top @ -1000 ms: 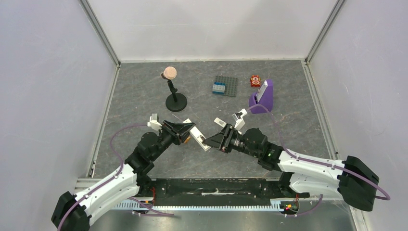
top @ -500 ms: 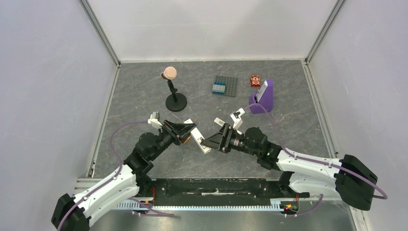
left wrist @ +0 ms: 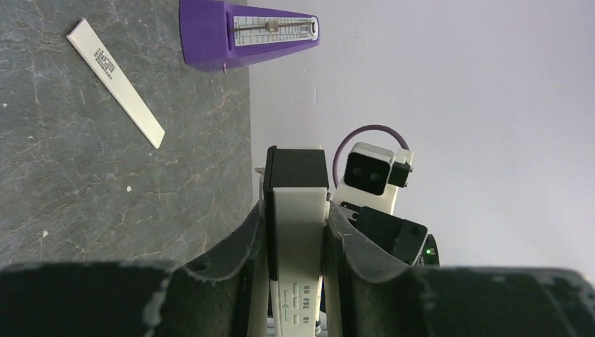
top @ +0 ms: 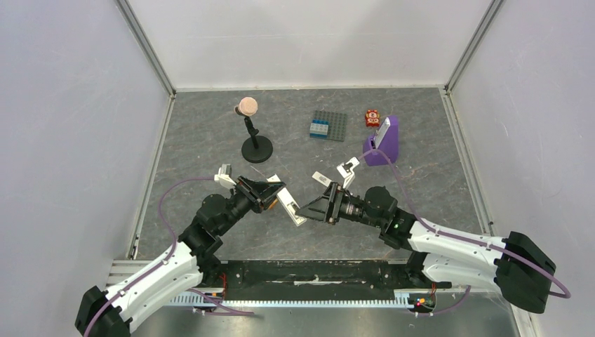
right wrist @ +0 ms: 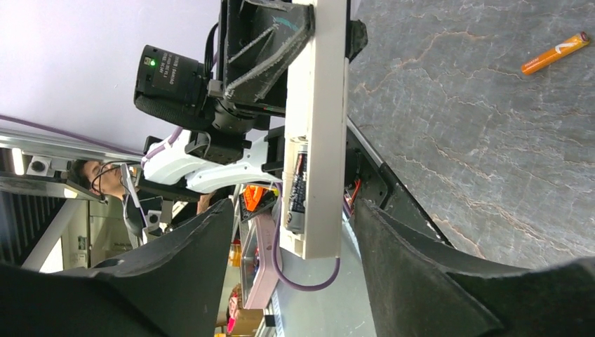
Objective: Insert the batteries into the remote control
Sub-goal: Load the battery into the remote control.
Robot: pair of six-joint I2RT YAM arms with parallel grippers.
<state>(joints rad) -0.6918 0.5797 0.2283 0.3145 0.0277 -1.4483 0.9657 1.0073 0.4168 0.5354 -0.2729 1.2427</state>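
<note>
My left gripper is shut on the white remote control and holds it above the table; in the left wrist view the remote stands between the fingers. The right wrist view shows the remote's open recess with the dark grey battery seated in it. My right gripper is open, its fingers on either side of the remote's free end without touching. The orange battery lies on the table beyond.
A thin white strip lies on the table near the purple wedge stand. At the back are a grey baseplate, a small red toy and a black stand with a pink ball.
My right arm's wrist has risen and turned a little, its open fingers still round the remote's end. The left gripper and the remote have barely moved.
</note>
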